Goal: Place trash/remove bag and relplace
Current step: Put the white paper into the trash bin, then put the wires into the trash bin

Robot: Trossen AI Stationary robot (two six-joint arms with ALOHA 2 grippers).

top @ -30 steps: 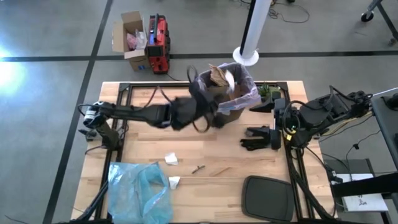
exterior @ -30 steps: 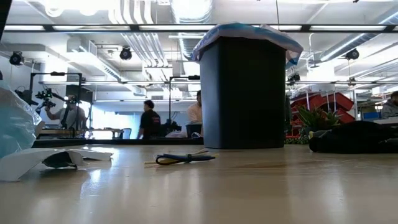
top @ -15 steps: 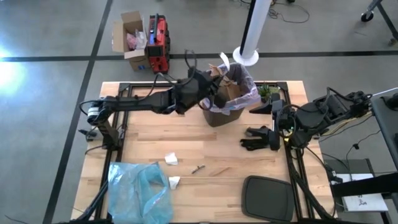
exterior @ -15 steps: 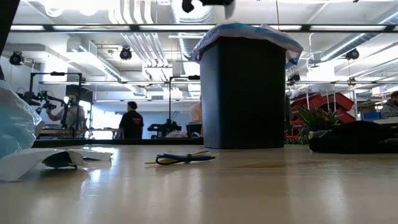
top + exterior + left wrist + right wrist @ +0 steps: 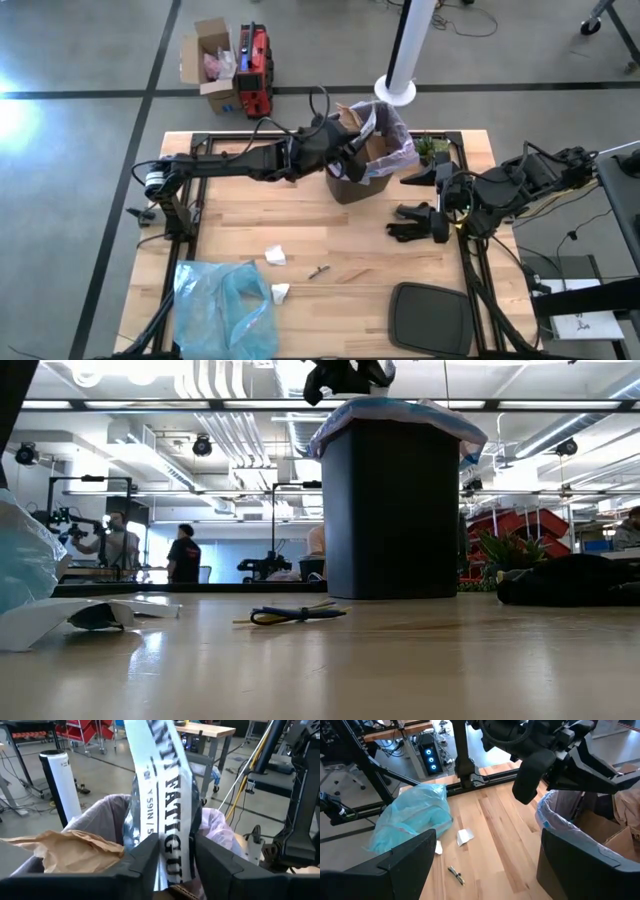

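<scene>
**Q.** Operator, where do you find your left gripper, and what is between its fingers?

**A.** Your left gripper (image 5: 352, 158) is reached over the near rim of the black bin (image 5: 390, 510) at the far middle of the table (image 5: 350, 255). In the left wrist view its two dark fingers (image 5: 142, 862) stand a narrow way apart with a white printed wrapper (image 5: 162, 805) upright between them, above the bin's mouth; you cannot tell whether they are pressing it. Crumpled brown paper (image 5: 65, 850) already lies inside.

**Q.** And the bag?

**A.** The pale lavender liner (image 5: 395, 130) is folded over the bin's rim, seated in the bin.

**Q.** What of your right gripper?

**A.** Your right gripper (image 5: 410, 222) is held high at the table's right side, fingers (image 5: 405, 857) spread wide and empty.

**Q.** What remains on the table?

**A.** Two white paper scraps (image 5: 275, 256), a small twist tie (image 5: 319, 271), a light-blue plastic bag (image 5: 225, 310) at the near left, and a dark lid (image 5: 430, 318) at the near right.
</scene>
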